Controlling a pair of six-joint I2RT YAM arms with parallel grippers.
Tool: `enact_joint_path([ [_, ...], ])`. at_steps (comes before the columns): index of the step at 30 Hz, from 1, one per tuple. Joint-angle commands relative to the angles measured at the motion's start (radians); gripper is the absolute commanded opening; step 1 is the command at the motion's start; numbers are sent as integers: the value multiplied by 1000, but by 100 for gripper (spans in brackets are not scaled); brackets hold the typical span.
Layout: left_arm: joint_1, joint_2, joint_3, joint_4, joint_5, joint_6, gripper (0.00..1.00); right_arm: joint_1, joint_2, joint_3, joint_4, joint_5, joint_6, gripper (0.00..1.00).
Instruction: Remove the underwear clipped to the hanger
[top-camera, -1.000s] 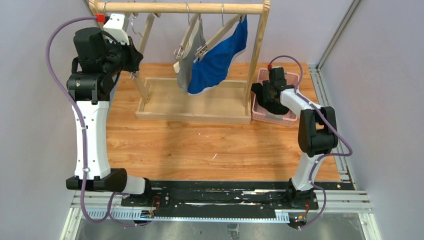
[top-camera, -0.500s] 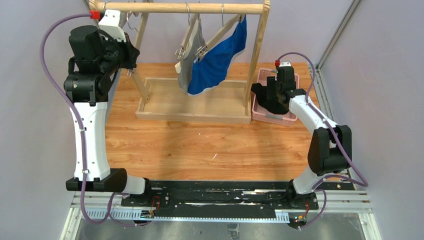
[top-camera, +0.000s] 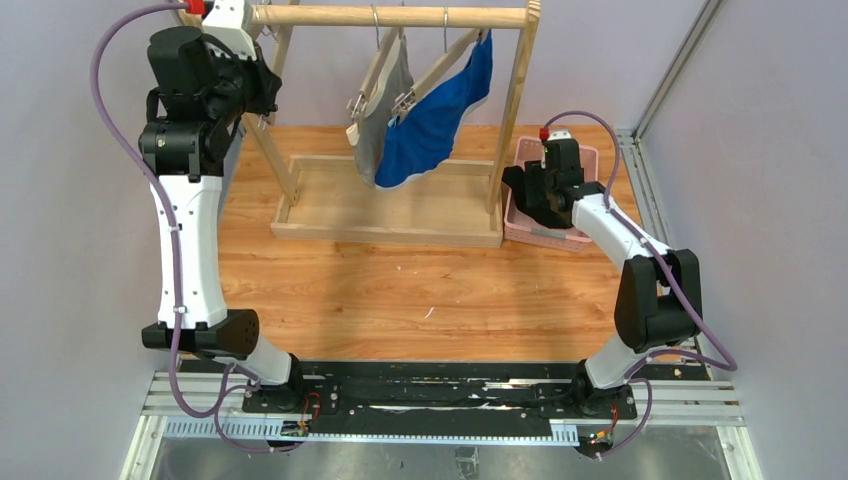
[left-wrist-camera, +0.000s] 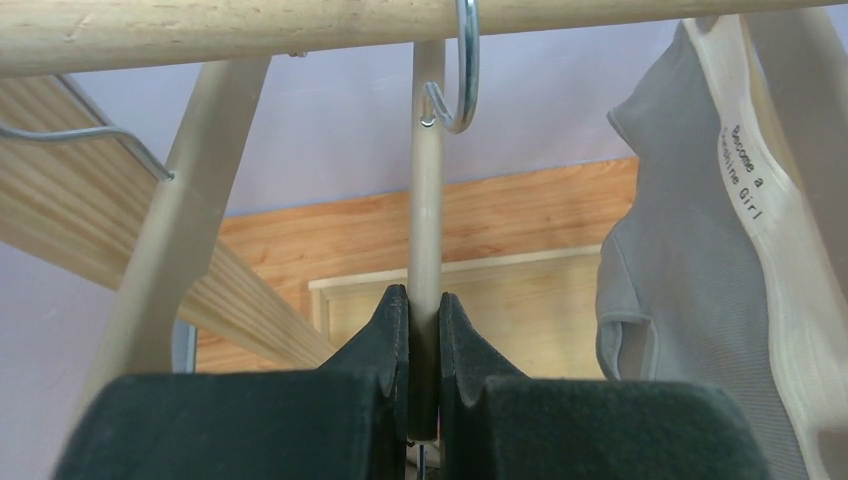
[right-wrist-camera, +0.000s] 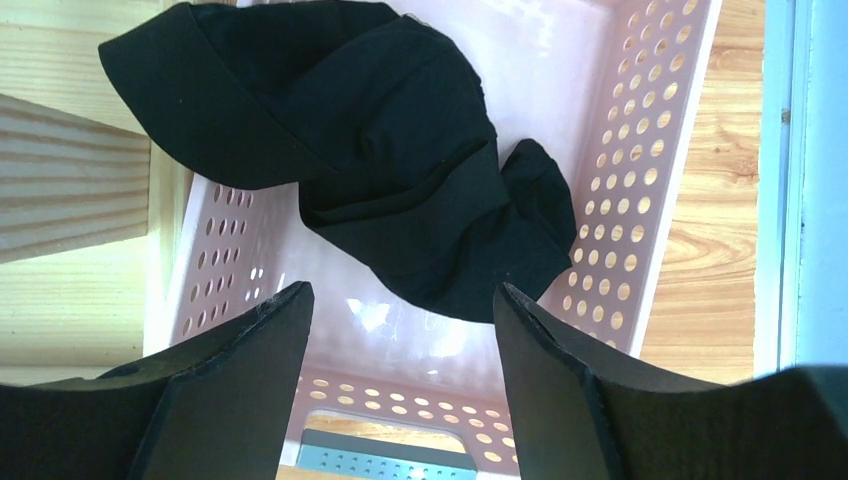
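We see our left gripper (left-wrist-camera: 424, 310) clamped on the pale wooden hanger (left-wrist-camera: 427, 190) hooked over the round wooden rail (left-wrist-camera: 250, 30), our right gripper (right-wrist-camera: 400, 290) spread wide above the black cloth briefs (right-wrist-camera: 380, 150) lying in the pink perforated basket (right-wrist-camera: 640, 150), grey cloth briefs (left-wrist-camera: 690, 300) and royal blue cloth briefs (top-camera: 435, 120) hanging clipped.

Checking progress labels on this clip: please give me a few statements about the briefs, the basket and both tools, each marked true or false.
1. The black briefs lie in the pink basket. True.
2. The right tool is shut on the black briefs. False: it is open above them and holds nothing.
3. The left tool is shut on a wooden hanger. True.
4. The blue briefs are off the rack. False: they hang clipped there beside the grey briefs.
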Motion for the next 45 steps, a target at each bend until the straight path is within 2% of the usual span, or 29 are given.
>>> enact_joint_path([
  [1,15,26,38,58,-5,-4,0,27,-27,-19,1,2,-20,68],
  [10,45,72,56,63,-22,-25,0,101,-9,-32,11,13,-47,68],
  [13,55,98,78,25,-34,-25,4,127,-3,-32,9,29,-49,68],
  [20,58,65,42,31,-42,-22,27,142,-20,-29,3,45,-56,68],
  [26,58,12,28,28,-64,-11,56,142,-34,-27,-1,78,-70,69],
  [33,58,-63,-13,33,-102,12,71,142,-43,-21,0,86,-75,70],
  [38,58,-100,-6,4,-136,12,77,142,-53,-28,1,82,-75,70],
  [45,58,-198,6,-6,-156,8,76,142,-86,-41,-1,115,-85,70],
])
